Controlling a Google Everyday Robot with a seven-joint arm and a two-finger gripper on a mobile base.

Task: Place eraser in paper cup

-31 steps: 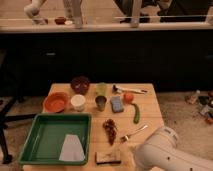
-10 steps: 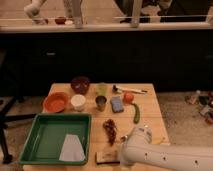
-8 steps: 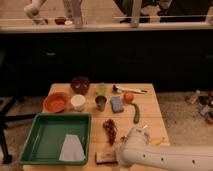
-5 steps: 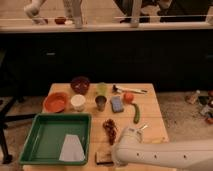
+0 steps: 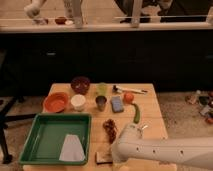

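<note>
The eraser [image 5: 103, 158] lies at the table's front edge, a small tan and brown block whose right end is covered by my arm. My gripper [image 5: 115, 155] is at the left tip of the white arm [image 5: 160, 151], which reaches in from the lower right and sits right over the eraser. The paper cup [image 5: 78, 102] stands upright further back, left of centre, well apart from the gripper.
A green tray [image 5: 50, 129] with a white sheet [image 5: 72, 148] fills the front left. An orange bowl [image 5: 55, 101], dark red bowl [image 5: 80, 84], green cup [image 5: 102, 89], metal cup [image 5: 101, 103], blue pad [image 5: 117, 103], orange fruit [image 5: 129, 97] and green vegetable [image 5: 136, 113] stand behind. A reddish-brown item [image 5: 110, 129] lies near the arm.
The arm has slid left along the table's front edge, and its tip now covers part of the eraser. The other objects have not moved.
</note>
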